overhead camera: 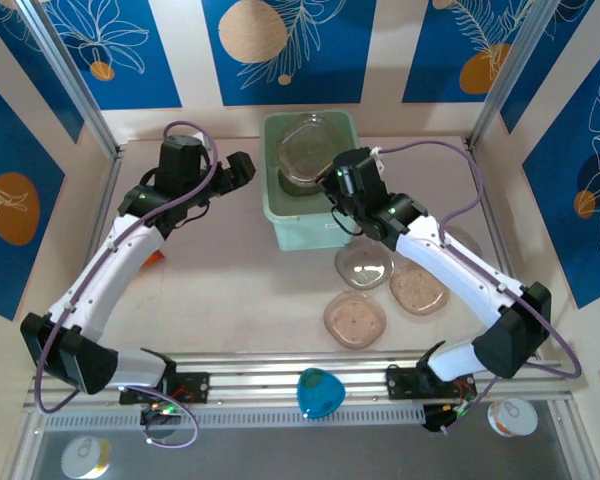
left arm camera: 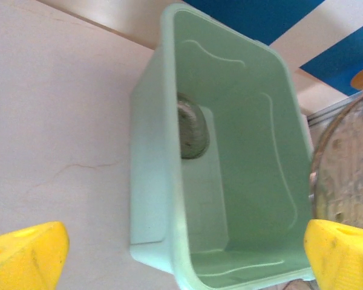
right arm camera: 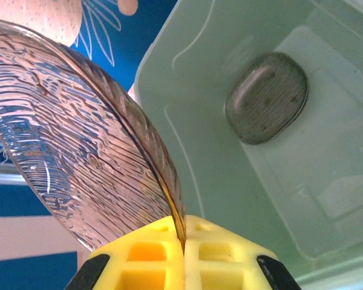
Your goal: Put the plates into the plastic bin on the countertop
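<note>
The mint-green plastic bin (overhead camera: 325, 225) stands at the back middle of the countertop (overhead camera: 240, 290). My right gripper (overhead camera: 342, 182) is shut on the rim of a smoky-brown plate (overhead camera: 305, 148) and holds it tilted above the bin. In the right wrist view that plate (right arm camera: 78, 139) rises from between the yellow fingers (right arm camera: 184, 241). Another grey plate (right arm camera: 266, 96) lies on the bin's floor (right arm camera: 327, 157). My left gripper (overhead camera: 242, 168) is open just left of the bin, with nothing between its fingers (left arm camera: 24, 260). Four plates (overhead camera: 363, 266) (overhead camera: 418, 289) (overhead camera: 354, 319) lie on the countertop near the right arm.
An orange packet (overhead camera: 152, 257) peeks out beside the left arm. A blue object (overhead camera: 320, 392) rests on the front metal rail. Metal rails and patterned walls close in the left, right and back sides.
</note>
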`<state>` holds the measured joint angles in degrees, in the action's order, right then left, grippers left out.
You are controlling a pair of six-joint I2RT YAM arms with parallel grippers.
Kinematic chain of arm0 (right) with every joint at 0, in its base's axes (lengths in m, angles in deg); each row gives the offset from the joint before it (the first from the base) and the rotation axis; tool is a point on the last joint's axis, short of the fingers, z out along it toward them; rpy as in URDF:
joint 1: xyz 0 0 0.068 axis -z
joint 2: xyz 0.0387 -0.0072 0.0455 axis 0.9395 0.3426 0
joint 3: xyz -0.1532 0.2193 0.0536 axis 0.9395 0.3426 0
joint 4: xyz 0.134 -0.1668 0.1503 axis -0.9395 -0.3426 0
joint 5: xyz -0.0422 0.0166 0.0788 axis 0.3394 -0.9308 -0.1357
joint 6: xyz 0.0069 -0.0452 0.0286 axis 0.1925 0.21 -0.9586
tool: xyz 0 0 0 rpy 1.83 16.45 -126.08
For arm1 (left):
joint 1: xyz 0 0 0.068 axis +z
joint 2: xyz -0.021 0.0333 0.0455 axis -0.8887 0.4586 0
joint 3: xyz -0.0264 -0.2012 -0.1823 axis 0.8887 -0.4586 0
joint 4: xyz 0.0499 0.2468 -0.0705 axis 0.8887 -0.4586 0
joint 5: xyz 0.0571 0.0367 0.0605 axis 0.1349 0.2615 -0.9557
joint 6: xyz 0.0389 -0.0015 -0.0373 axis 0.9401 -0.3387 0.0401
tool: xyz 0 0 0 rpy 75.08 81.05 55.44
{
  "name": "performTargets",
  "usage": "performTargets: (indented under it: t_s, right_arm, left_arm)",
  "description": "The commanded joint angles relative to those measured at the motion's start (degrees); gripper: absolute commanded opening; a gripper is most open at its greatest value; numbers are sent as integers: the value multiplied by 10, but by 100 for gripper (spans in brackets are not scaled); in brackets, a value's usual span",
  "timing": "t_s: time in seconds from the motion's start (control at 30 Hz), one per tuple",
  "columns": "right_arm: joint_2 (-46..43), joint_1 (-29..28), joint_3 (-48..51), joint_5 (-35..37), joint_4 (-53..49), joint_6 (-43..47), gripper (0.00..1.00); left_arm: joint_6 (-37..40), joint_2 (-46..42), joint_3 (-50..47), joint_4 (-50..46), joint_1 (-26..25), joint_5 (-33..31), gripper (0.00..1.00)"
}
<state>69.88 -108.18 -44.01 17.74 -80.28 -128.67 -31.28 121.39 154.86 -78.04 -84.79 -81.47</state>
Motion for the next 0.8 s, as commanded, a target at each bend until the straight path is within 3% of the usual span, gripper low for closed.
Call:
performTargets:
  t_s: [0.0,0.27,0.6,0.77]
  right_arm:
    - [22,16,-43,9,-29,-27,0]
    - [124,43,-205,29,-146,-58,0]
    - [298,58,-446,25,-343,-198,0]
    - [335,69,-452,-20,-367,-277,0]
  left_arm:
    - [43,11,20,-20,30,54,99]
    - [100,25,-8,-44,73,89,99]
    - [154,76,30,-83,89,133,99]
    - [158,96,42,-81,94,153,99]
